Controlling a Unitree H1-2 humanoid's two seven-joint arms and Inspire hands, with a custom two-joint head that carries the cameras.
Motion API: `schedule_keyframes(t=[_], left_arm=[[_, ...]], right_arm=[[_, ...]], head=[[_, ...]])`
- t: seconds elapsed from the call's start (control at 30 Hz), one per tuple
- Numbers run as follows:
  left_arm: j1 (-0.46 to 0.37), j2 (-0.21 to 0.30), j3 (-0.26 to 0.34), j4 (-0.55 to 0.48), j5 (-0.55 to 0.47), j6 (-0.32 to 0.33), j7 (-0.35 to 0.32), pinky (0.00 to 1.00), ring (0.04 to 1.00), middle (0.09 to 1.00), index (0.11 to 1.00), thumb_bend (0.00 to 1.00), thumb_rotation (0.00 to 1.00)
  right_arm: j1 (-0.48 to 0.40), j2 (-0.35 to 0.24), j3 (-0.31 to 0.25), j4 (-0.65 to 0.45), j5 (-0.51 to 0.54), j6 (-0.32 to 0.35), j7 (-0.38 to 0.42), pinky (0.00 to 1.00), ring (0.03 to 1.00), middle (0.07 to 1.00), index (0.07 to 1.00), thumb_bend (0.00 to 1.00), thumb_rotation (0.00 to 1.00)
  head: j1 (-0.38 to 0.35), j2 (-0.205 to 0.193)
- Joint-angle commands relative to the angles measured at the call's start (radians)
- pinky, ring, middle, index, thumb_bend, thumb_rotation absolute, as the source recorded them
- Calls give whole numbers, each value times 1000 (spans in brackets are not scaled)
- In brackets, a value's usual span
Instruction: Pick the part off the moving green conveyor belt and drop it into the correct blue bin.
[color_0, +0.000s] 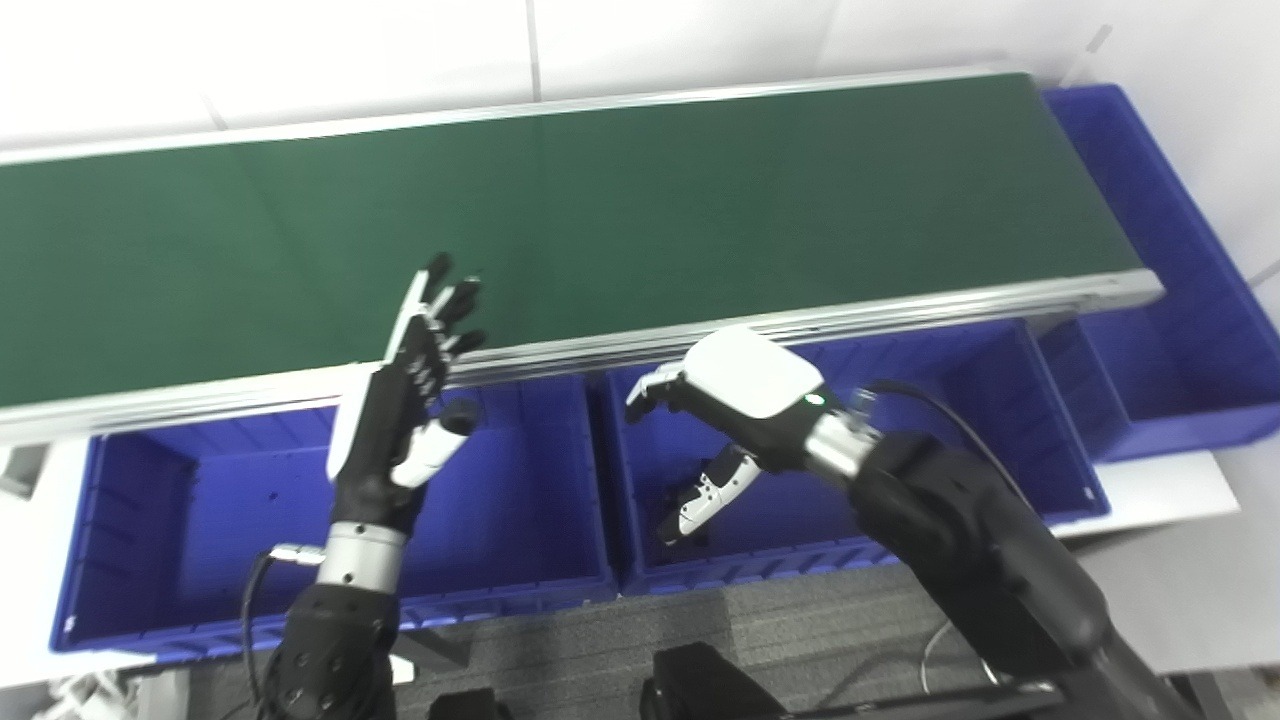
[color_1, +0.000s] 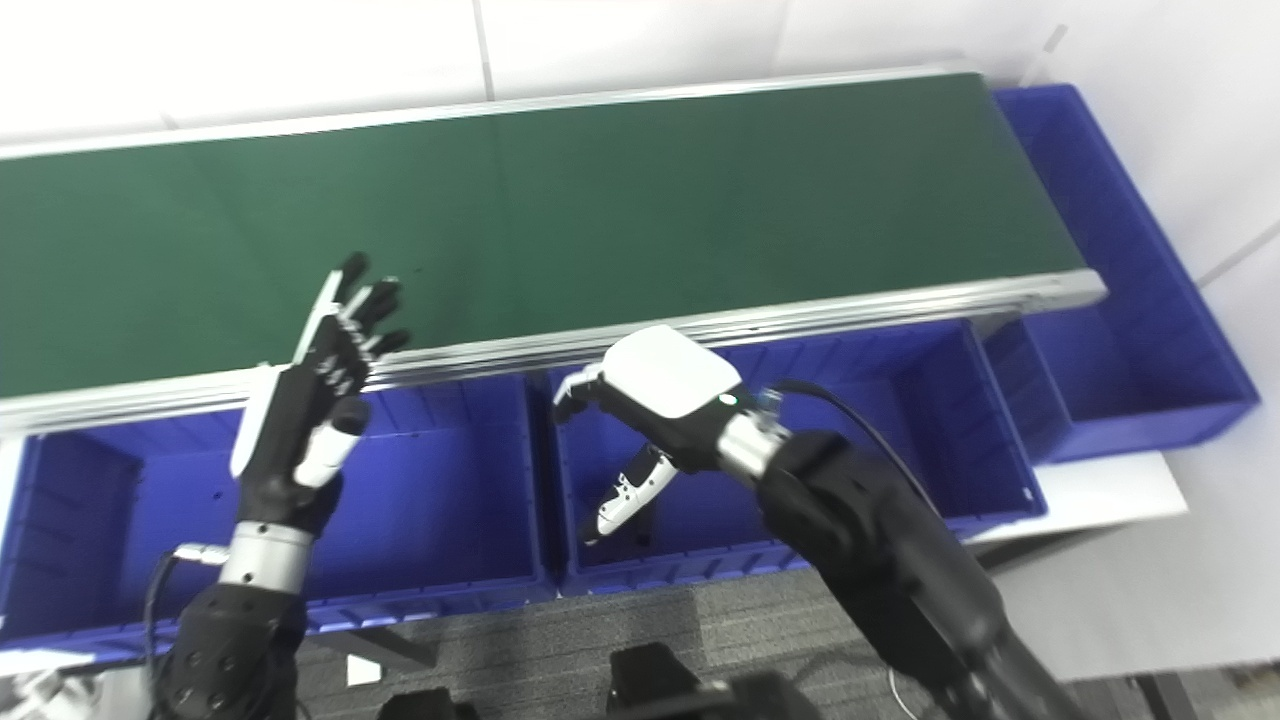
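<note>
Two head cameras, side by side, look steeply down from close above the work. Both face the green belt (color_0: 600, 220), which runs across the frame, with the blue bins (color_1: 430, 500) along its near edge. The views overlap almost wholly, slightly offset sideways.

The green conveyor belt (color_0: 600, 210) runs long and flat between silver side rails, its dark surface bare. Just below its near rail two deep blue bins stand side by side: the left bin (color_0: 140, 540) and the middle bin (color_0: 1000, 400). A third blue bin (color_0: 1180, 300) wraps around the belt's right end.
</note>
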Motion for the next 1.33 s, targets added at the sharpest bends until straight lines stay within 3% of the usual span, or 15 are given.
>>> schedule_keyframes(t=[0.0,0.1,0.2,0.3,0.4,0.5,0.7,1.03,1.3], left_arm=[[-11,-19,-7,2,7,-51,14,828,925,924,976,923,844],[-17,-19,-9,29,5,-71,13,821,923,931,977,900,841],[-19,-19,-7,55,2,-93,13,819,920,929,977,892,840],[-12,-16,-7,89,2,-133,13,824,919,926,978,899,837],[3,-15,-10,121,2,-173,13,842,924,929,977,903,831],[19,-15,-12,153,4,-214,16,860,935,935,979,907,804],[33,-6,-4,207,-7,-271,11,872,942,941,976,916,783],[18,22,13,301,-35,-349,-2,870,930,933,969,955,779],[11,19,10,323,-42,-365,-4,892,938,933,974,967,780]], right_arm=[[13,44,-28,-66,124,-77,-77,421,521,607,661,790,517],[55,141,-61,-52,254,-159,-191,453,560,652,696,745,584],[95,271,-98,-32,363,-143,-276,507,620,718,727,713,682],[123,405,-141,27,488,-114,-349,627,711,772,792,713,773],[126,480,-193,142,572,-155,-397,718,771,834,847,684,833],[134,494,-233,268,576,-264,-442,724,799,864,864,632,889],[143,506,-252,380,573,-404,-486,689,764,844,846,596,863],[139,509,-218,461,545,-447,-518,663,742,807,822,657,875],[136,489,-196,472,550,-448,-525,624,723,794,797,694,826]], head=[[31,-6],[86,-27],[100,-49],[122,-113],[138,-168],[149,-221],[122,-311],[30,-389],[37,-390]])
